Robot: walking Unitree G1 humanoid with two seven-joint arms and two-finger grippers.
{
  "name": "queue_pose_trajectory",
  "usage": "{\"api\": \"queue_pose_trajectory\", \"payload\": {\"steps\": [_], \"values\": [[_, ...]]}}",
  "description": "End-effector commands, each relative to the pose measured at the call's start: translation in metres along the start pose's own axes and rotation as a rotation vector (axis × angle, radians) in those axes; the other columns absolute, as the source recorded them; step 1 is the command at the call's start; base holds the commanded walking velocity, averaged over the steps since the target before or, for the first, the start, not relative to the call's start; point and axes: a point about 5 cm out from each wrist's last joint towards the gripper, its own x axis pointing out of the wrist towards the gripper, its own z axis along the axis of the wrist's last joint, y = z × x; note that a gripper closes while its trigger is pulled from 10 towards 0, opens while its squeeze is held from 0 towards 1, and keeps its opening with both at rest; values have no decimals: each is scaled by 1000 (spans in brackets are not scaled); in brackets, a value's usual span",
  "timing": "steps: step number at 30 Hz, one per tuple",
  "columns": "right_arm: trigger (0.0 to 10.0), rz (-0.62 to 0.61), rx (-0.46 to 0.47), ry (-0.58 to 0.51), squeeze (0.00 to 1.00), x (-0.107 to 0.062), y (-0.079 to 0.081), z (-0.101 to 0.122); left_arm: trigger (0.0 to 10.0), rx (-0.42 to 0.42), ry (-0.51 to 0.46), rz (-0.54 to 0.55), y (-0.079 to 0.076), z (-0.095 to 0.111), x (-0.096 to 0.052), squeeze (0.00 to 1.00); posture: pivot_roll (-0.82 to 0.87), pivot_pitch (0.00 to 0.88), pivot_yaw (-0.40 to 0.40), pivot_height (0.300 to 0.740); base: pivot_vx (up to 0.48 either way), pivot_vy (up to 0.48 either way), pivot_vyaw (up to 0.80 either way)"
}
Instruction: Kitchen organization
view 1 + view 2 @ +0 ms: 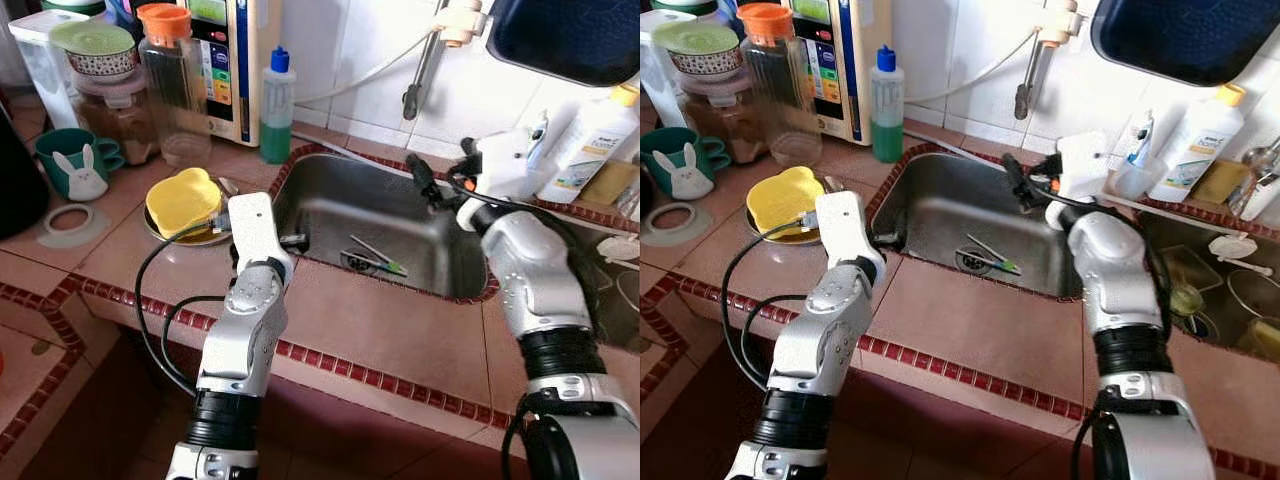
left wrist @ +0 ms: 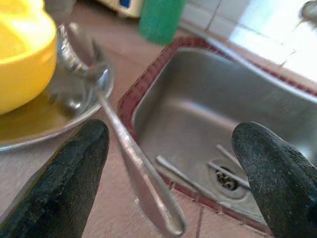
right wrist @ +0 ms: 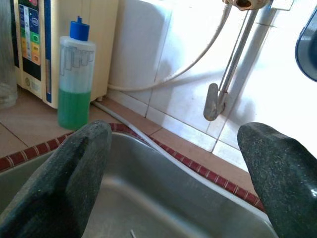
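Your left end effector (image 2: 171,168) hangs wide open, empty, at the sink's (image 1: 330,200) left rim, beside the spoon (image 2: 124,148) resting on the steel plate (image 2: 54,116). Your right end effector (image 3: 173,178), also spread empty, sits centre-right over the basin.

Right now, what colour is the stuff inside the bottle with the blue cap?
Green. The bottle is clear on top, with green liquid filling its lower half; the right wrist view shows it best.

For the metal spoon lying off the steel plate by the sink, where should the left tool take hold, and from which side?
Grip the spoon on its slim handle, where it sticks out past the steel plate rim over the counter. Come from above, fingers astride the handle: the bowl lies in the plate beside the yellow dish, leaving little room. The left tool is open.
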Motion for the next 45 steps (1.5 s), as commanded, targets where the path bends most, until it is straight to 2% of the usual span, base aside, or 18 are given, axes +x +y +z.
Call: {"api": "queue_pose_trajectory", "payload": {"steps": [1,5,14,19,36,45], "values": [[10000,3,12,-2,0,-2,-1,4,10000,-53,-42,-47,-39,29,3,0,22,48,-89,740,0,0,0],[10000,24,21,5,0,-3,5,3,10000,-58,-26,1,-40,29,4,0,27,50,-91,740,0,0,0],[10000,43,31,17,0,-4,10,7,10000,-93,17,-11,-49,25,5,0,28,51,-93,740,0,0,0],[10000,47,39,21,0,-5,12,8,10000,-90,16,-19,-54,30,10,0,26,50,-91,740,0,0,0],[10000,56,55,18,0,-5,17,10,10000,-127,-1,-22,-56,47,26,0,18,49,-88,740,0,0,0],[10000,51,64,20,0,-5,15,10,10000,-146,15,-18,-58,42,25,0,20,49,-88,740,0,0,0]]}}
